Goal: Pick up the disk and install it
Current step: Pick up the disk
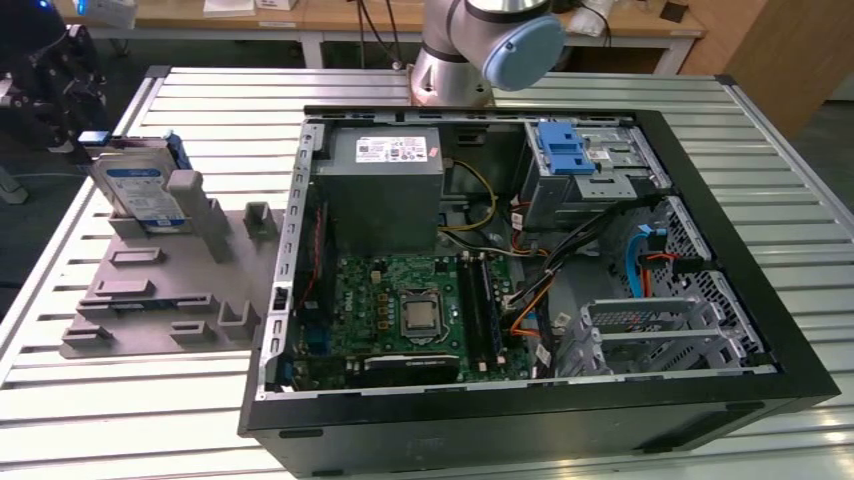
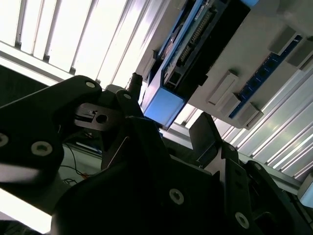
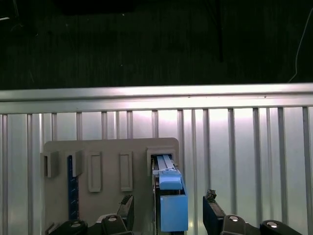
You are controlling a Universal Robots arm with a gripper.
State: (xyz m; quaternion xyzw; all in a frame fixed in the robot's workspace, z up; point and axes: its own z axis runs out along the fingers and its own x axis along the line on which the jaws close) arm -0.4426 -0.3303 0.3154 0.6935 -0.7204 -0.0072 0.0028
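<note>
In the exterior view the disk stands on edge in a slot of the grey holder, on the slatted worktop at the exterior view's left. It is well apart from the open computer case, so nothing is installed yet. In the first wrist view the pincer hangs over the disk's blue-framed edge with its fingertips apart, one on each flat side, and a gap shows on both sides. The second wrist view shows the same straddle from a low angle, with the blue end of the disk between the spread jaws and untouched. The likely trouble is an uneven closing. If one pad lands first, or catches only the plastic frame, the disk could tilt and bind in its slot. A skewed lift might then drag the holder along or let the disk slip.
</note>
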